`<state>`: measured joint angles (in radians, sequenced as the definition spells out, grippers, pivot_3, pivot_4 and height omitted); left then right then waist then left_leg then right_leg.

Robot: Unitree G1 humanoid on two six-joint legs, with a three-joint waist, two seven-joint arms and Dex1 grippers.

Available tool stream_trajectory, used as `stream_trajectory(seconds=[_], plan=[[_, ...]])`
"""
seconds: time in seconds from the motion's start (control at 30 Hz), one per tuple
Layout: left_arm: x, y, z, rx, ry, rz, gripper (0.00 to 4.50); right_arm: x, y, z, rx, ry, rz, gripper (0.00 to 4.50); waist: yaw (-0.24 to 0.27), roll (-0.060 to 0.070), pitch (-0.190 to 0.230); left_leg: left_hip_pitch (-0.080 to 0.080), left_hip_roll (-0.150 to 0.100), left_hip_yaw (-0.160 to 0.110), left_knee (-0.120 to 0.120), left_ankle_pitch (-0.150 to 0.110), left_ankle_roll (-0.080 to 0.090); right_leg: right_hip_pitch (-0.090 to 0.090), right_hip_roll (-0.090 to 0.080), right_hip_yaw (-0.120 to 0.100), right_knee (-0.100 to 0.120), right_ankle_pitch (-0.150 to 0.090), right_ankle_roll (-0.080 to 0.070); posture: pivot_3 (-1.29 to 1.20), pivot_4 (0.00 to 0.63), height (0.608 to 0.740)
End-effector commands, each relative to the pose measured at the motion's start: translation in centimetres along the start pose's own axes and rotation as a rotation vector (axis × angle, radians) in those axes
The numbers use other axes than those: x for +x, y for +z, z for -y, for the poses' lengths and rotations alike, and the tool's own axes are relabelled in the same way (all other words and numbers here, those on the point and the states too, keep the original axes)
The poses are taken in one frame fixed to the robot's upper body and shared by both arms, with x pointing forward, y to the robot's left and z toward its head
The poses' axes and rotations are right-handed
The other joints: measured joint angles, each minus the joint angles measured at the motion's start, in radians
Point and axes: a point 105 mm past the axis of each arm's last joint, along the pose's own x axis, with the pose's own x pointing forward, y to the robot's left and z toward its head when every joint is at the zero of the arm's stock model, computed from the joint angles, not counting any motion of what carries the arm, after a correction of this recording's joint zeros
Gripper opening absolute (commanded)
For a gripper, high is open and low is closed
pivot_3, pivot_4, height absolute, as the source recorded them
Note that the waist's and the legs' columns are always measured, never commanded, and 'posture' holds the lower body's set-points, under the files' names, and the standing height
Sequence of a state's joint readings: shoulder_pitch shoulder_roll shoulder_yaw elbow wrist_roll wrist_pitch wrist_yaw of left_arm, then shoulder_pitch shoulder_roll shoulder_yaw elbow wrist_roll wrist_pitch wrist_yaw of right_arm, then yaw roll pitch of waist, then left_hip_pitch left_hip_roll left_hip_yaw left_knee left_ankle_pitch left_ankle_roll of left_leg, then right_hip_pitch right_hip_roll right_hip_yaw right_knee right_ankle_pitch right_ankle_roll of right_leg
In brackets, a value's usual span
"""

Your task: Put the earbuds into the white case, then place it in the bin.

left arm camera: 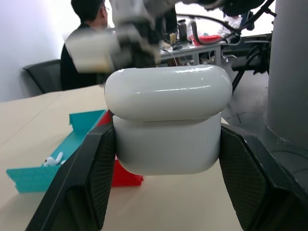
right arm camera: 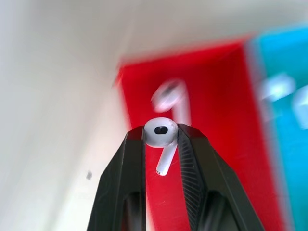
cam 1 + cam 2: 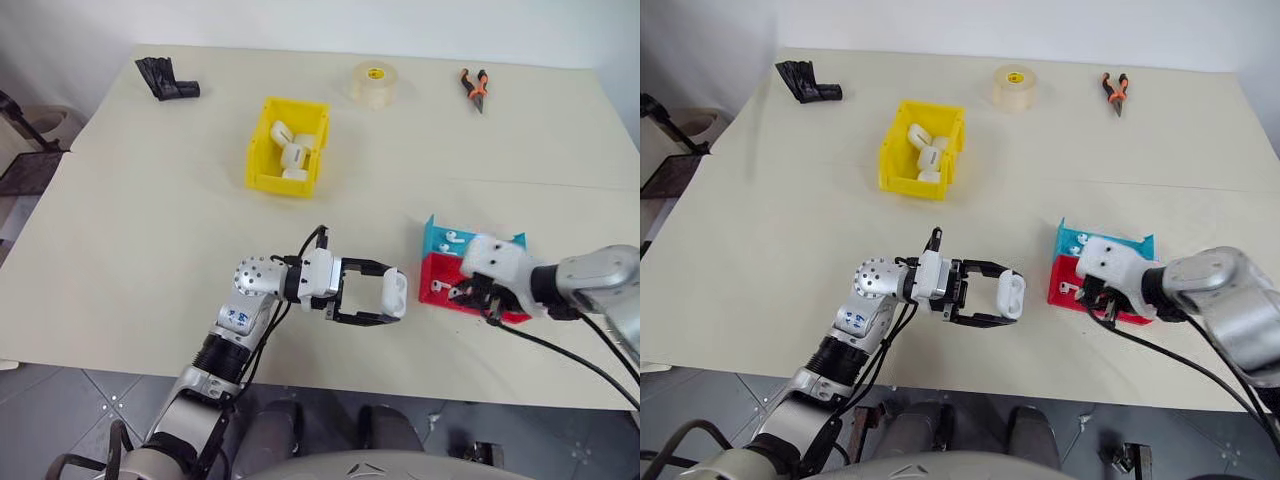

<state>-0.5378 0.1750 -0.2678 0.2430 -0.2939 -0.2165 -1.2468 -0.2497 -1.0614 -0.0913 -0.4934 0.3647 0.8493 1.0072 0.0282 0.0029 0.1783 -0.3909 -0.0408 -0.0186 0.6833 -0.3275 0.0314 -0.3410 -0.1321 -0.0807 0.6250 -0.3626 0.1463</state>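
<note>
Left eye view: the left gripper [image 3: 385,297] hangs over the pale counter [image 3: 150,230], jaws clenched on the small glossy white case [image 3: 394,292] and pointing across toward the robot's right. The right gripper [image 3: 478,297] sits just over the red tray [image 3: 440,284], with the blue tray [image 3: 440,238] directly behind it. So the case lies to the left of the right gripper, near it, with bare counter between. The bright yellow open-top bin [image 3: 262,135], already holding several white cases, stands well apart, farther back and to the left.

Left wrist view: the case fills the gap between both pads [image 1: 98,168], its lid seam level and the lid apparently open, which would allow insertion.

Right wrist view: the jaws pinch a tiny glossy white earbud [image 2: 160,134] by its rounded head, stem hanging down between the fingers. A second, blurred earbud lies on the red tray below.
</note>
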Motion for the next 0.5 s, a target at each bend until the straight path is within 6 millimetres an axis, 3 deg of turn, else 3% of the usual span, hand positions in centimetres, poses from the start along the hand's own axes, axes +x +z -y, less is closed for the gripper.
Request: stream_trajectory(seconds=[0.03, 0.23, 0.4, 0.5], plan=[[0.0, 1.6, -0.6, 0.018, 0.001, 0.068, 2.8, -1.8, 3.7, -0.9, -0.06, -0.006, 0.345, 0.58, 0.0, 0.0, 0.0, 0.0, 0.0, 0.0, 0.0, 0.0, 0.0, 0.0, 0.0, 0.0, 0.0, 0.0, 0.0, 0.0, 0.15, 0.74], [-0.1, 2.7, -1.2, -0.02, 0.001, 0.134, 2.8, -3.0, 6.9, -2.6, 0.012, -0.029, 0.793, 0.58, -0.004, 0.0, 0.0, 0.001, 0.0, 0.0, 0.0, 0.0, 0.0, 0.0, 0.001, 0.0, 0.001, 0.0, 0.001, 0.0, 0.15, 0.74], [-0.2, 3.5, -2.1, -0.058, 0.008, 0.17, 2.8, -2.3, 8.7, -4.0, 0.098, -0.041, 0.973, 0.58, -0.005, 0.0, 0.0, 0.001, 0.0, 0.0, 0.0, 0.0, 0.0, 0.0, 0.001, 0.001, 0.002, 0.0, 0.001, 0.0, 0.15, 0.74], [-0.1, 4.0, -2.5, -0.076, 0.005, 0.188, 2.8, -1.6, 8.8, -4.7, 0.123, -0.031, 0.989, 0.58, -0.004, 0.0, 0.0, 0.001, 0.0, 0.0, -0.001, 0.0, 0.0, 0.0, 0.001, 0.001, 0.003, 0.0, 0.0, 0.0, 0.15, 0.74]])
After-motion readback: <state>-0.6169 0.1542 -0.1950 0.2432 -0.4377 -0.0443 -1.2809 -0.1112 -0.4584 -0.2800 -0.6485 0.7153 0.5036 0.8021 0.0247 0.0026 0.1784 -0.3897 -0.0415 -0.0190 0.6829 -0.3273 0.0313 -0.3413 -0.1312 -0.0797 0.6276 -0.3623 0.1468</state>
